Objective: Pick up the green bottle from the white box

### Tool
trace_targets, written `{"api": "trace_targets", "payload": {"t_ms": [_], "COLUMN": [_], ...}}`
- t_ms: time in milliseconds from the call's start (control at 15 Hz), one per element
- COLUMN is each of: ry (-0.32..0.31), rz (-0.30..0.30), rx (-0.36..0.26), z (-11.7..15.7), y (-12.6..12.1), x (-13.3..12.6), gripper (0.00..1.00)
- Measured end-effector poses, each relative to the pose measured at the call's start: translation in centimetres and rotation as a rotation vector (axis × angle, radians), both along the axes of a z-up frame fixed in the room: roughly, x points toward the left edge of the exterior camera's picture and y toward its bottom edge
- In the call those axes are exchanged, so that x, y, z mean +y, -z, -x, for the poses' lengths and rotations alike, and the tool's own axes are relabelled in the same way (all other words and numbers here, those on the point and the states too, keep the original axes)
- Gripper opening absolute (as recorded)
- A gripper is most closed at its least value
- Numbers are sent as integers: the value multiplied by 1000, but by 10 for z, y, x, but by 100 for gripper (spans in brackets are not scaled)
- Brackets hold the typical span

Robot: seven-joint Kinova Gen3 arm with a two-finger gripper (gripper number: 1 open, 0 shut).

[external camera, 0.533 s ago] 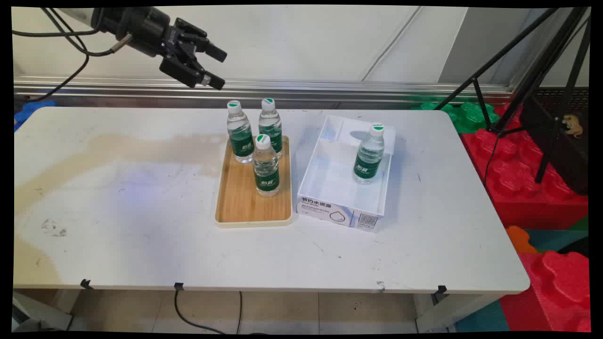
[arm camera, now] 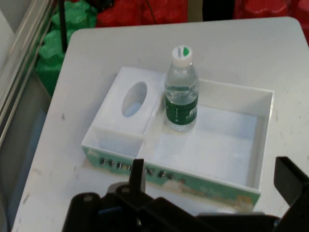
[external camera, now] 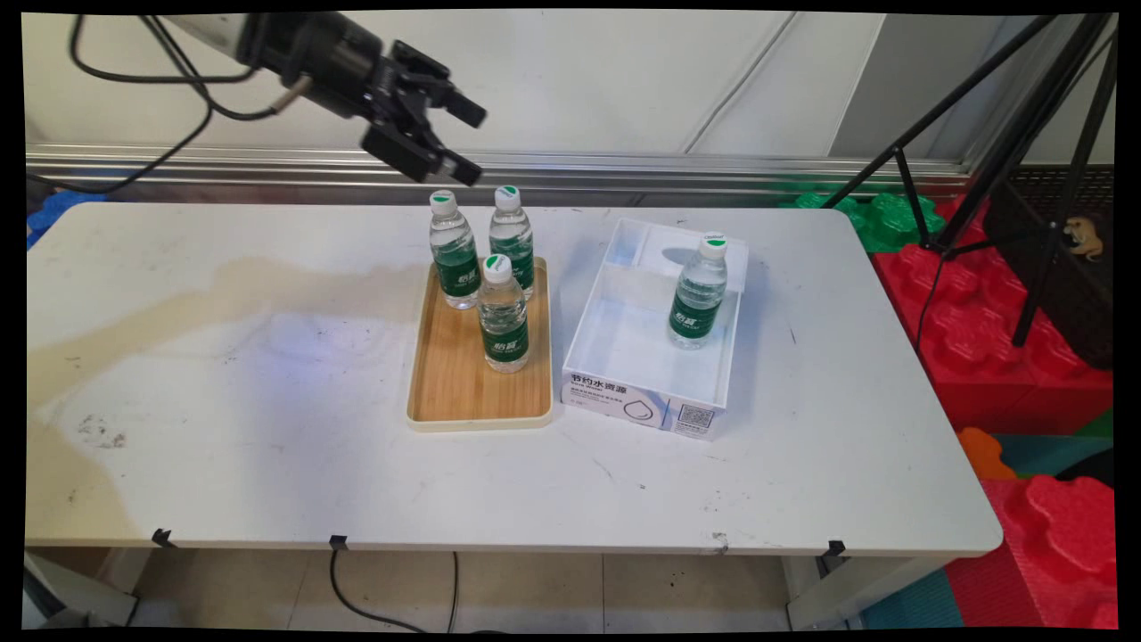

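jaws: black two-finger jaws (external camera: 471,141) spread open, nothing between them, high above the far edge of the white surface (external camera: 267,428). Fingertips (arm camera: 137,170) wide apart in the hand view.
change: jaws have moved toward the white box side since half a second back; before, they sat further off from the bottles. Same height, same spread. Bottles, tray and box have not moved.
meaning: no grasp made, nothing carried; only a free traverse so far.
near the jaws: just below them, two clear plastic water bottles with green labels and white caps, back-left bottle (external camera: 454,251) and back-right bottle (external camera: 513,239), upright, close together at the far end of the rectangular bamboo tray (external camera: 463,392).
next out: third clear green-labelled bottle (external camera: 504,314), upright, mid-tray, in front of the back pair, further below the jaws.
further: shallow white open-top cardboard box (external camera: 642,392), beside the tray on the side the jaws point to, not touching it as far as I can tell.
box bottle: fourth clear green-labelled bottle (external camera: 699,292) stands upright inside the box, straight ahead of the jaws in the hand view (arm camera: 181,90), beside the box's lidded section with the oval hole (arm camera: 126,108).
look: all four caps on, bottles look full, none tipped.
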State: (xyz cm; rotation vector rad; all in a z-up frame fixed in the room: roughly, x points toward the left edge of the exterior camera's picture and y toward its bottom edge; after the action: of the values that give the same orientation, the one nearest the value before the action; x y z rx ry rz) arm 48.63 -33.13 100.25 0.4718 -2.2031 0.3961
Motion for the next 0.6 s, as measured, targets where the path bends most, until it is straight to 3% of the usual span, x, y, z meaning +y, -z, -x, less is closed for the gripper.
{"api": "trace_targets", "payload": {"t_ms": [600], "ry": [10], "rz": [-10], "rx": [-19], "z": [92], "y": [32], "x": [-45], "gripper": [100]}}
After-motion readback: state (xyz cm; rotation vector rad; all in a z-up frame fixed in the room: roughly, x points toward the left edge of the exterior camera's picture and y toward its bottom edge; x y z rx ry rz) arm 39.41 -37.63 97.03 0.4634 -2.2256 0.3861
